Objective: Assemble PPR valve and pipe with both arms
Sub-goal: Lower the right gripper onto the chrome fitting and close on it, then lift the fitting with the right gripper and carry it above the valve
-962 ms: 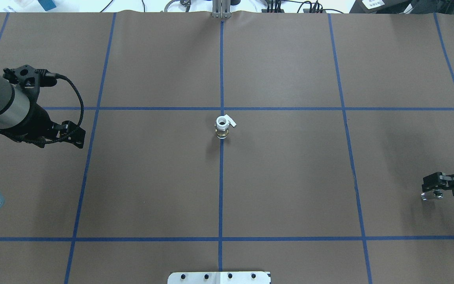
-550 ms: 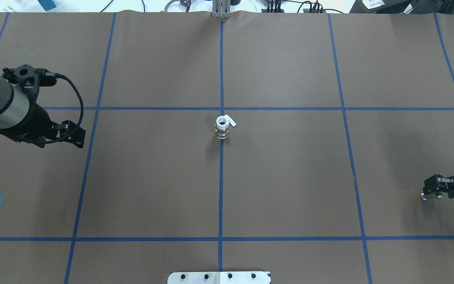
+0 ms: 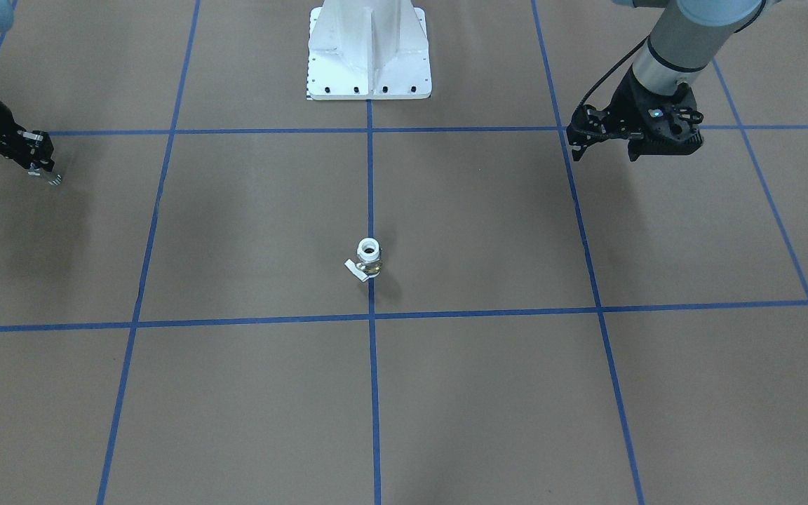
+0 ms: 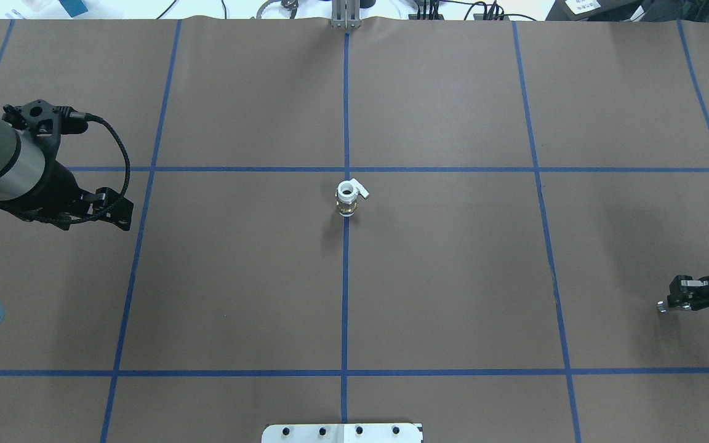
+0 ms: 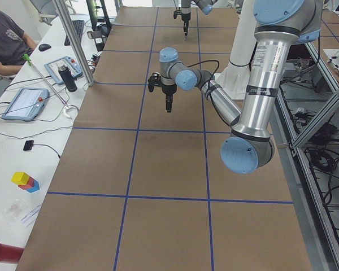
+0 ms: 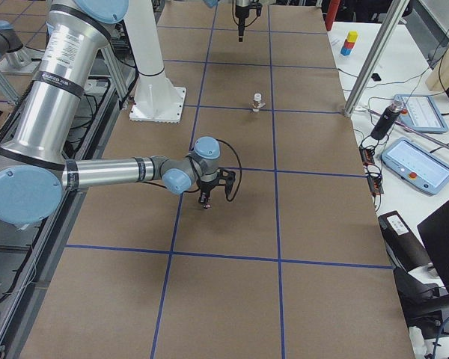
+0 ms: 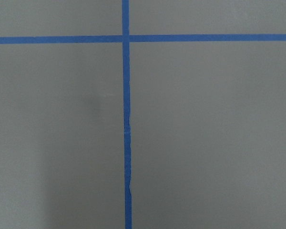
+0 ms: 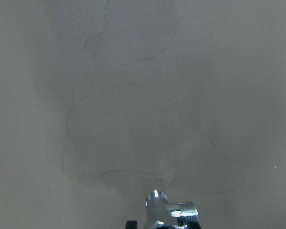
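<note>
Matte brown table (image 4: 453, 277), upright white-brass PPR valve (image 4: 346, 198), right gripper (image 4: 674, 298) closing on chrome pipe (image 8: 168, 210), left gripper (image 4: 124, 216) state unclear.

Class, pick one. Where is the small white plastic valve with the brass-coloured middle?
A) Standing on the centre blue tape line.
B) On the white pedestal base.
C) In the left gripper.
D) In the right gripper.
A: the white-and-brass plastic valve stands alone on the centre blue tape line, far from the left gripper and the right gripper, which is closing on a tiny silver metal stub.
</note>
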